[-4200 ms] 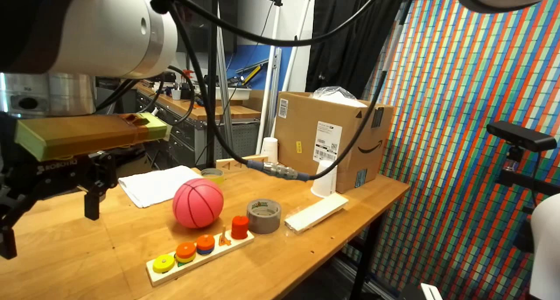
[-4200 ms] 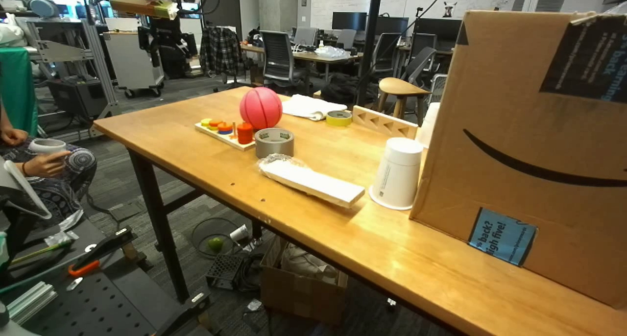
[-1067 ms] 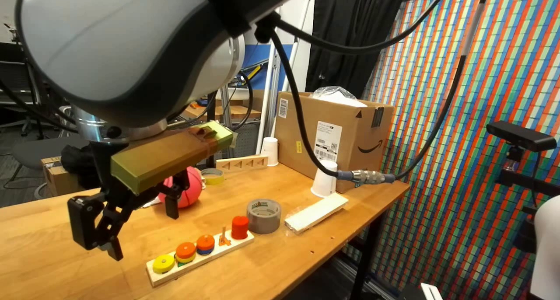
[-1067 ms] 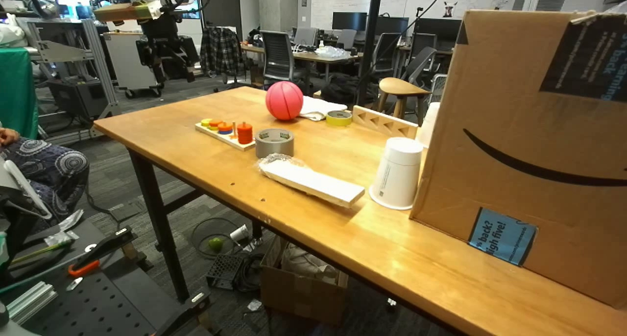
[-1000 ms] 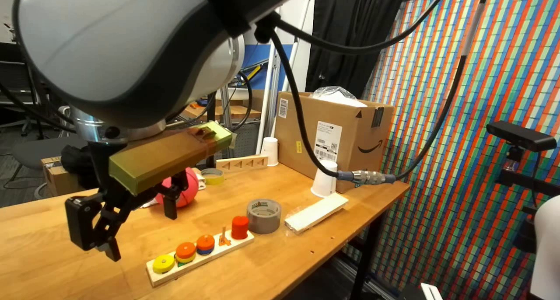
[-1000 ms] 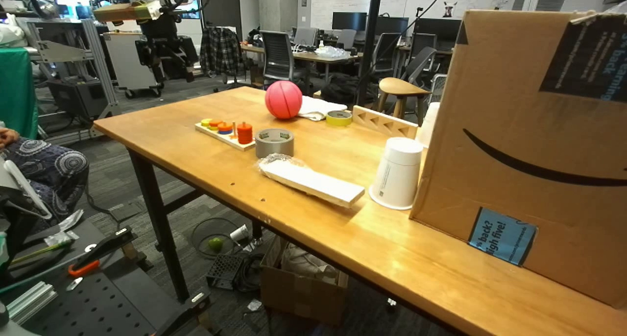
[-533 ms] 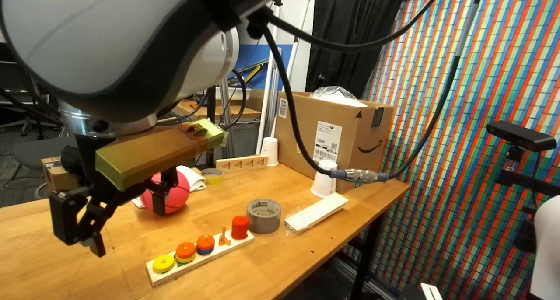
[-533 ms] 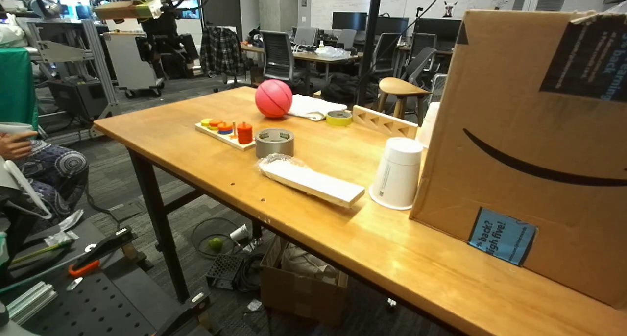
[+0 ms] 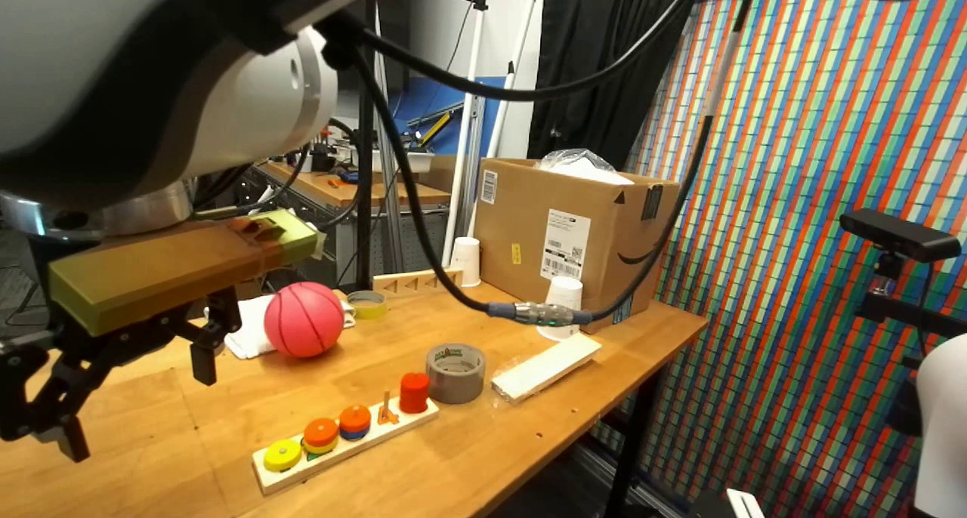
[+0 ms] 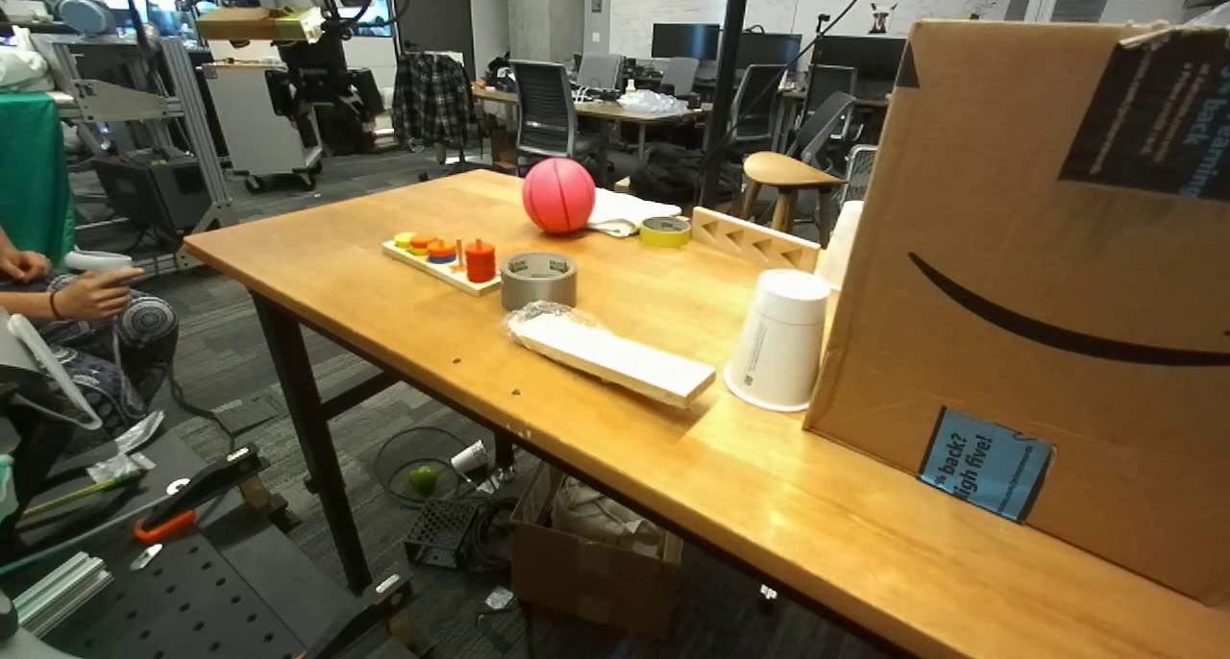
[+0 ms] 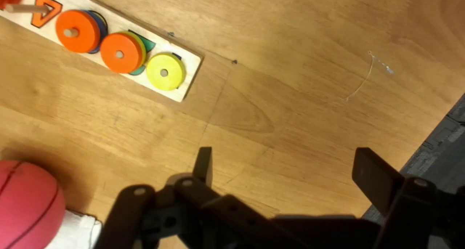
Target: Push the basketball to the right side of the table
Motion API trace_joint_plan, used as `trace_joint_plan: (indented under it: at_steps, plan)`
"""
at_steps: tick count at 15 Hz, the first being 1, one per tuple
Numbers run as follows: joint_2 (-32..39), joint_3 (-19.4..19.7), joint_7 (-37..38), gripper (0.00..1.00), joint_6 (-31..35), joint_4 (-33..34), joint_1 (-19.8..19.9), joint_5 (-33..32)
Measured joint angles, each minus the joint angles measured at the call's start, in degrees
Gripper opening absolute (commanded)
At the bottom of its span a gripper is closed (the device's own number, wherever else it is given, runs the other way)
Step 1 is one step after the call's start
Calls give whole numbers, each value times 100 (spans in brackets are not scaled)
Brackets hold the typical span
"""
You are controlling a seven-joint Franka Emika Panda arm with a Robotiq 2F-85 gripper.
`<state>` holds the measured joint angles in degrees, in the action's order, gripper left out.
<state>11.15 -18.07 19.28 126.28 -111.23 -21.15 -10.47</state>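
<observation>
The pink basketball rests on the wooden table at the front of a white cloth. It also shows in an exterior view and at the lower left corner of the wrist view, where it is cut off. My gripper is open and empty above the table, to the left of the ball and apart from it. Its two fingers stand wide apart in the wrist view, with only bare wood between them. The gripper also hangs at the far left in an exterior view.
A ring-stacking board lies in front of the ball. Grey tape, a white bar, white cup, yellow tape, notched wood strip and large cardboard box stand farther right. A table edge shows in the wrist view.
The ball is farther back, by the cloth, than at 4.2 s ago. It has rolled back and forth since. In the last half second my gripper moved left, away from the ball, staying open.
</observation>
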Motion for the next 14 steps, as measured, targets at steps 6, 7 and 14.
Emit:
trace_joint_plan:
  at_steps: [6, 7, 14]
  plan:
    - [866, 102, -57, 100, -447, 1149, -178, -177]
    - [1016, 146, -99, 100, -545, 1363, -196, -195]
    - [2002, 543, -493, 100, -1012, 2761, -240, -212]
